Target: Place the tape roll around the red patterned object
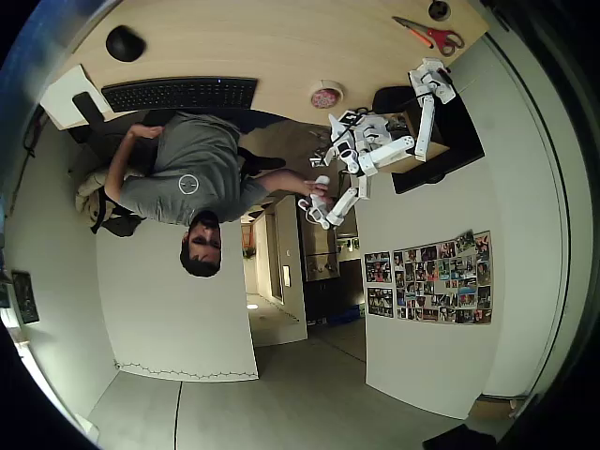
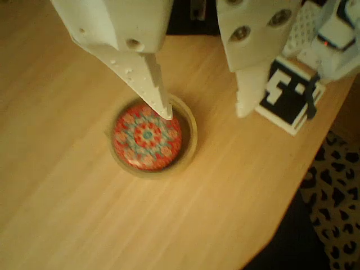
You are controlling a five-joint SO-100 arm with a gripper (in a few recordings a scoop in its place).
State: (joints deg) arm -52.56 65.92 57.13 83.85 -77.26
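Right now the pale yellow-cream tape roll (image 2: 190, 130) lies flat on the light wooden table (image 2: 67, 214), ringed around the round red patterned object (image 2: 147, 136), which sits inside its hole. White two-finger gripper (image 2: 203, 111) hangs just above the ring, fingers spread apart and holding nothing; the left finger tip (image 2: 160, 101) in the wrist view overlaps the ring's upper rim, the right finger (image 2: 247, 90) is off to the ring's right over bare wood. Wrist view: table edge cuts diagonally to the lower right of the ring, fairly near; open wood to the left and below the ring. A black-and-white marker block (image 2: 287, 98) stands right of the ring, just beyond the right finger. Overhead view: tape roll with red object (image 1: 326, 96) sits near the table edge, the white robot arm (image 1: 370, 150) next to it. Red-handled scissors (image 1: 433, 36), black keyboard (image 1: 180, 93) and black computer mouse (image 1: 124, 42) all lie well apart from the ring. A person in a grey shirt (image 1: 192, 173) sits at the table beside the keyboard.
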